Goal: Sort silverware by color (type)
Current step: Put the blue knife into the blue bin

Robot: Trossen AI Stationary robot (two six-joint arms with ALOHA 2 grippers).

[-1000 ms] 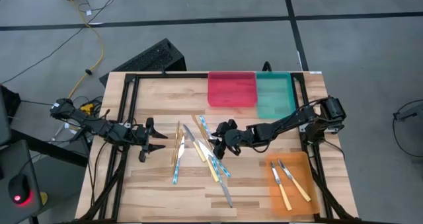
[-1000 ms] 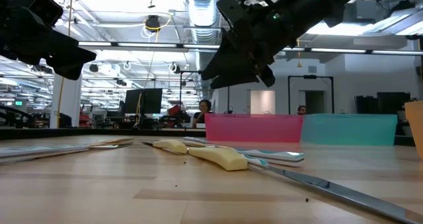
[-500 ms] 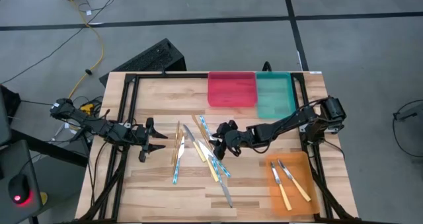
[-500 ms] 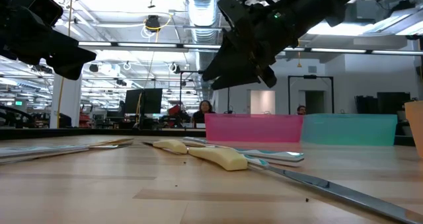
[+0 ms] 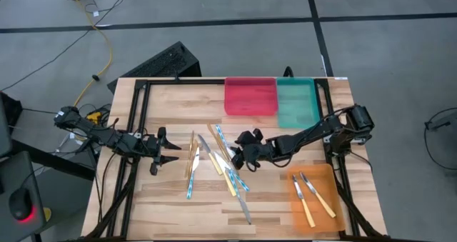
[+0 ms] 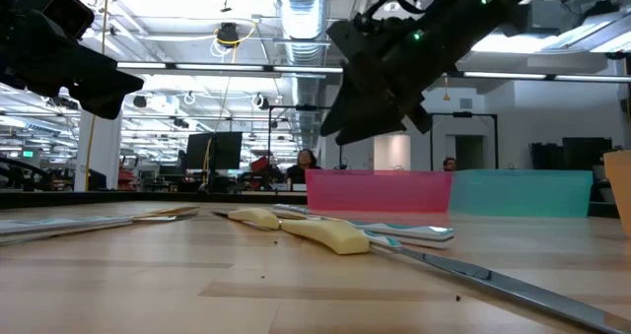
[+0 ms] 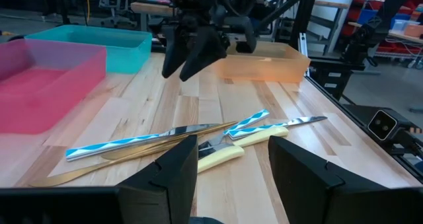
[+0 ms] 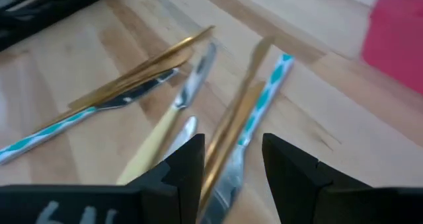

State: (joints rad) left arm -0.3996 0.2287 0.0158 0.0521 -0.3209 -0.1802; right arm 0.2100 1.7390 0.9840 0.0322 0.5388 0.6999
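Hovering with fingers spread, the right hand (image 5: 243,155) hangs above the silverware (image 5: 214,160) scattered mid-counter. These pieces look thin, stiff and slippery; pinch one across its handle. The left hand (image 5: 166,155) waits left, also spread.

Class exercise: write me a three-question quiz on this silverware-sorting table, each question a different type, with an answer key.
1. True or false: the orange tray already holds two yellow-handled knives.
2. Multiple choice: the right gripper is (A) inside the teal tray, (B) above the utensil pile at mid-table, (C) off the table.
3. Fill in: the red tray sits beside the ____ tray.

Key: 1 true; 2 B; 3 teal.
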